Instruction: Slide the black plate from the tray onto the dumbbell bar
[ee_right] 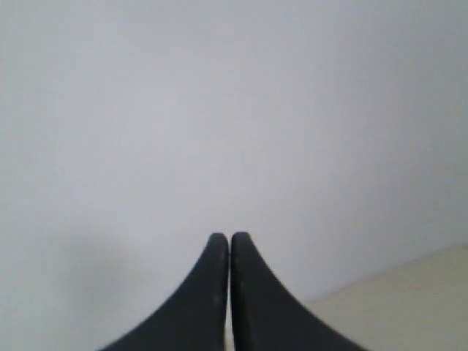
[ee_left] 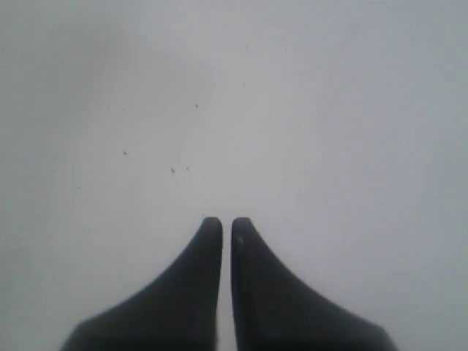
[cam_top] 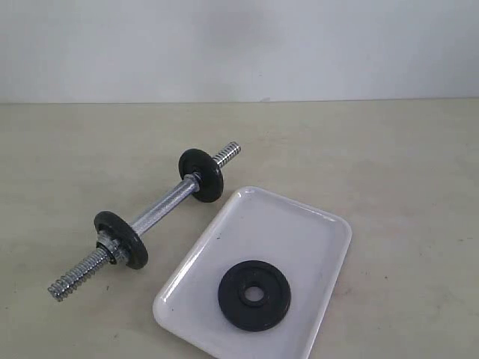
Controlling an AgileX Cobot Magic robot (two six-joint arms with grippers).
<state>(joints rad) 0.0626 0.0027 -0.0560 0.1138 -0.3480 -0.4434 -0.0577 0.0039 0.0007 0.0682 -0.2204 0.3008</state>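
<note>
**Black plate sitting in the tray, both pincers shut**

Closest to the camera in the exterior view is a glossy white rectangular tray (cam_top: 281, 224) with rounded corners and a low rim. It sits at an angle on the beige table (cam_top: 397, 164). In its near half lies a flat, round black plate (cam_top: 236, 295) of iron with a hole in the middle, flat on the tray floor and clear of the rim.

Just beside the tray, a bit farther back, a slim chrome steel dumbbell bar (cam_top: 161, 209) lies diagonally on the table, with coarse thread at both ends. Two matching black discs are on it already, standing on edge: the near disc (cam_top: 123, 241) and the far disc (cam_top: 203, 176). Behind it all is a plain pale wall (cam_top: 239, 45).

In the wrist views, the left pincer (ee_left: 221, 227) is narrow, its dark tips all but touching, against a pale, lightly speckled surface. The right pincer (ee_right: 224, 241) is closed the same way, facing the wall with a strip of table showing.
</note>
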